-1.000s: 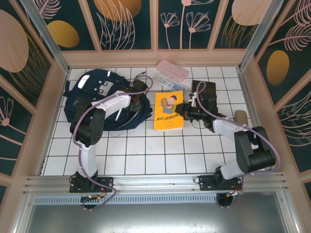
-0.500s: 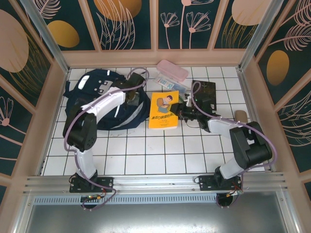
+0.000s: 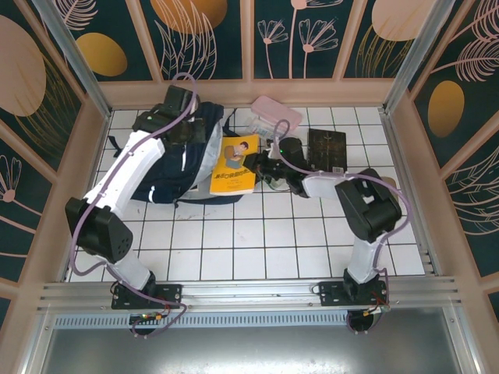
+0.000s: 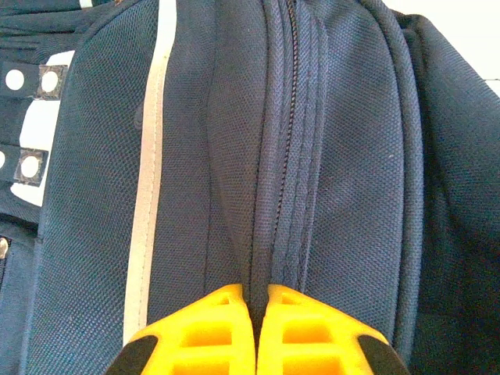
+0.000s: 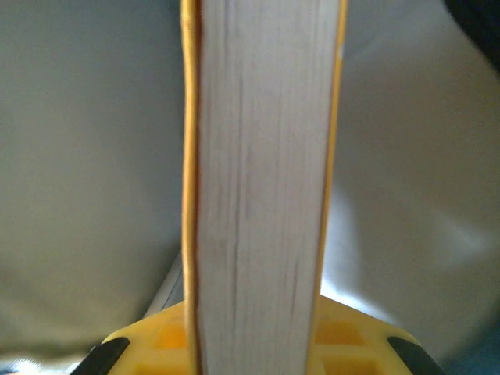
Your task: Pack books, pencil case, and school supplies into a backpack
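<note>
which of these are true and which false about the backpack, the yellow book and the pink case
1. The left end effector pinches the backpack fabric beside its zipper. True.
2. The right end effector is empty. False: it grips the yellow book by its edge.
3. The pencil case is inside the backpack. False: it lies on the table, behind the yellow book.
4. A dark book lies flat to the right of the yellow book. True.

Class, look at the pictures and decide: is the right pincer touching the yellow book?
Touching. The right wrist view shows the right pincer closed on the yellow book, its page edge wedged between both fingers.
</note>
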Available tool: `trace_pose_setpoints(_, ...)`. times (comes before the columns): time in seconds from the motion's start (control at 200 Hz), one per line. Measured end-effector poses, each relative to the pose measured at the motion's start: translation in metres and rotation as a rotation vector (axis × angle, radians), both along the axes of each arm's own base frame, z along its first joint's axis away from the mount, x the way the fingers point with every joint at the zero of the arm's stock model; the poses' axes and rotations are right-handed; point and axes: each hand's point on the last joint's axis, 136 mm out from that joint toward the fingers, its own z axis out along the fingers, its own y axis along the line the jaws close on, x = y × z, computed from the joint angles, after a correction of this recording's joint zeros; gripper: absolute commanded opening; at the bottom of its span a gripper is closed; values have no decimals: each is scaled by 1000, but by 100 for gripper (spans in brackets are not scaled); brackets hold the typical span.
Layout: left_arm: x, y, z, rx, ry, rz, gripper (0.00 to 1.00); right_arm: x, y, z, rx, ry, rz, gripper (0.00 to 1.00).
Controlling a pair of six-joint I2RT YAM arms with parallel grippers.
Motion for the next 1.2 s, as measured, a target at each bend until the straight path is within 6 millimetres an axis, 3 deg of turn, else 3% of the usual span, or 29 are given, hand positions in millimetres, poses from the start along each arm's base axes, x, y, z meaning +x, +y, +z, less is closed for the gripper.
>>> trace_pose_setpoints(0.145,-4,5,13,-58,-9,-9,0,14,43,-11,12,14,31,0)
trace_pose_setpoints(0.395,-14,0,14,-104,14,-30,0,35,124,-22,25,8,75,0)
trace_pose_setpoints(0.465,-16,-1,13,-111,15,-31,0,38,145,-26,20,9,91,27)
trace_pose_setpoints(0.565,-18,1,12,-114,15,-26,0,37,164,-29,0,16,112,49)
trace_pose_setpoints(0.68,-17,4,9,-117,15,-17,0,30,169,-31,-38,7,130,62)
trace_pose_setpoints(0.89,-14,5,3,-127,12,-11,0,27,150,-32,-136,-2,116,67)
trace_pose_setpoints(0.931,-13,6,2,-129,12,-11,0,25,145,-29,-155,-8,112,71)
trace_pose_setpoints(1.196,-12,5,-8,-132,12,-12,0,17,116,3,-232,-88,88,71)
